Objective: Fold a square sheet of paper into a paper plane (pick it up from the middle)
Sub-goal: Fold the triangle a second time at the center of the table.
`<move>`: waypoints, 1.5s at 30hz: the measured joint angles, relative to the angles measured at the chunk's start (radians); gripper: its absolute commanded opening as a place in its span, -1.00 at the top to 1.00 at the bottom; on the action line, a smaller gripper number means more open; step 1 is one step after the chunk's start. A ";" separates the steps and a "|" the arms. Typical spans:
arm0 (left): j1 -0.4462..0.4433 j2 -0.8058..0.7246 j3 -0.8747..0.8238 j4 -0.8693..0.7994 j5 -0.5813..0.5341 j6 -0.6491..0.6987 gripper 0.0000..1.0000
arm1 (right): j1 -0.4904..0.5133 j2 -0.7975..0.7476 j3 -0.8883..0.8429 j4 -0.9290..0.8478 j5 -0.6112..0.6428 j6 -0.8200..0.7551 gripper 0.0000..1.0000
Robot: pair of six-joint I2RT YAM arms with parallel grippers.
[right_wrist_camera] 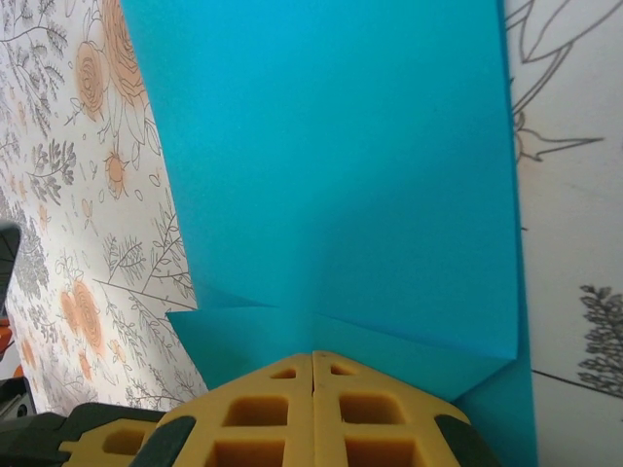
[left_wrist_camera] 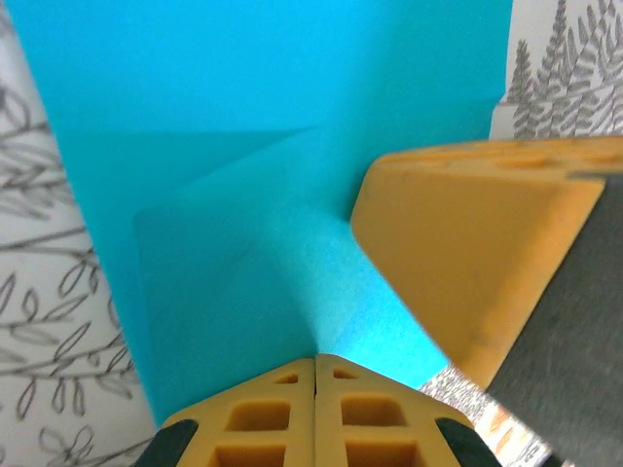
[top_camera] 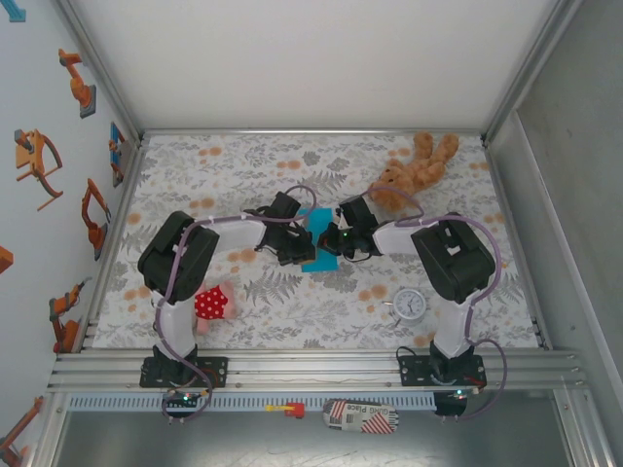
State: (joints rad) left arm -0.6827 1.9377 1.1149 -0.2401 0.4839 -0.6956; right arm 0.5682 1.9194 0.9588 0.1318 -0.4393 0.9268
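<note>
Both clenched: my left end effector (left_wrist_camera: 315,362) and right end effector (right_wrist_camera: 311,355) touch the thin turquoise-blue paper sheet (right_wrist_camera: 331,165); the left wrist view shows its raised ridge.

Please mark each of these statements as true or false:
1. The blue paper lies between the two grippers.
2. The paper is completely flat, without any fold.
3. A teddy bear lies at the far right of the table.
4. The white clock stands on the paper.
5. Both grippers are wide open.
1. True: the blue paper lies where the two arms meet.
2. False: fold lines cross it.
3. True: the teddy bear lies there on the table.
4. False: the white clock stands apart from it, nearer the front edge.
5. False: the left gripper and the right gripper are shut.
</note>
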 measured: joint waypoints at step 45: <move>0.034 -0.031 -0.023 -0.020 -0.047 -0.034 1.00 | -0.003 -0.139 0.013 -0.135 0.071 0.010 0.50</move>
State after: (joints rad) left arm -0.6483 1.9068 1.0920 -0.2604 0.4374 -0.7292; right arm 0.5655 1.7802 0.9714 -0.0032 -0.3679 0.9371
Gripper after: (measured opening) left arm 0.058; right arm 0.210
